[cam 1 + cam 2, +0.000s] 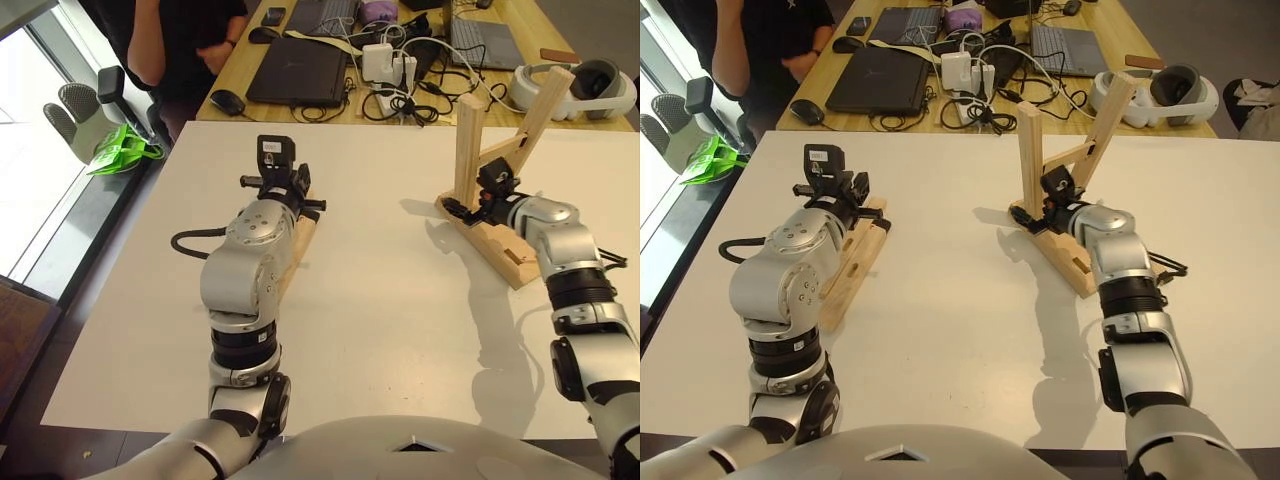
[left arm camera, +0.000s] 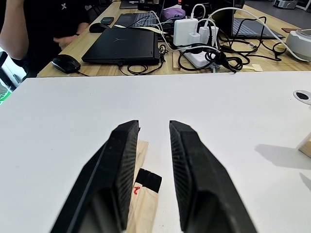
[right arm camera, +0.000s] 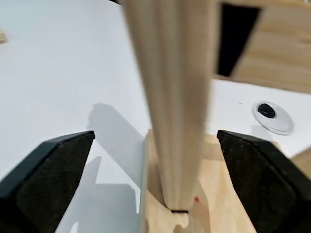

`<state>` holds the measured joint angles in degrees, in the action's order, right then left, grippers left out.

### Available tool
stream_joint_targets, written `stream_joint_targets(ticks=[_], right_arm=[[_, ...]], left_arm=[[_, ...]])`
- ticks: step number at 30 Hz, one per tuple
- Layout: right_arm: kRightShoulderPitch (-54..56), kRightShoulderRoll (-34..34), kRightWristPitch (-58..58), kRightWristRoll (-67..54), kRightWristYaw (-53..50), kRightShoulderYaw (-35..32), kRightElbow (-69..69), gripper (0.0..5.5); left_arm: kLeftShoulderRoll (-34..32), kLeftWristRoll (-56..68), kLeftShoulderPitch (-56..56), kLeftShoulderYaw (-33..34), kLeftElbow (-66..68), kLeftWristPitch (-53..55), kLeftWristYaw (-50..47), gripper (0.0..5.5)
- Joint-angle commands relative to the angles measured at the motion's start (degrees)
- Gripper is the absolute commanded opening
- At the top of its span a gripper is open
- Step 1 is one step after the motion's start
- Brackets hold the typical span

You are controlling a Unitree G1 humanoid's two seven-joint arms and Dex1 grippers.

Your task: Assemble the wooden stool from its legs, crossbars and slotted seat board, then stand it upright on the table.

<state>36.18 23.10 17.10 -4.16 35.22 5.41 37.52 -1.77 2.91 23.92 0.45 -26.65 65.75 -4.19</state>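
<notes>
there, cluttered desk (image 1: 532, 26) beyond white table (image 1: 400, 330); left pincer (image 2: 154, 127), right pincer (image 3: 155, 137) both released

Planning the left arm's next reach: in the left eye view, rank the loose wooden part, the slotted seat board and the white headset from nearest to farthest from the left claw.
1. Loose wooden part: just below the left claw.
2. Slotted seat board: across the table, on the robot's right.
3. White headset: on the desk beyond, far right.
</notes>
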Motion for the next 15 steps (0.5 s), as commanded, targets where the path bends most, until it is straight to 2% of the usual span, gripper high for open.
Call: stream_joint_targets(ticks=[1,5,9,15], right_arm=[[6.0,-5.4,-2.2,1.6,-2.6,0.2,11.3,4.69],[7.7,-13.5,2.3,-1.0,-3.6,-0.9,12.0,4.69],[11.1,-20.9,4.9,-4.9,-10.7,-6.0,15.0,4.69],[17.2,-25.8,-0.3,-8.1,-25.4,-14.5,26.8,4.69]], left_arm=[[-0.2,0.0,1.7,-0.9,1.3,-0.5,0.9,1.16],[-0.4,-0.1,2.3,-1.0,1.8,-0.6,1.4,1.16],[-0.3,-0.1,3.0,-1.6,2.6,-0.8,1.8,1.16],[-0.8,0.0,3.7,-2.0,3.8,-1.3,2.8,1.16]])
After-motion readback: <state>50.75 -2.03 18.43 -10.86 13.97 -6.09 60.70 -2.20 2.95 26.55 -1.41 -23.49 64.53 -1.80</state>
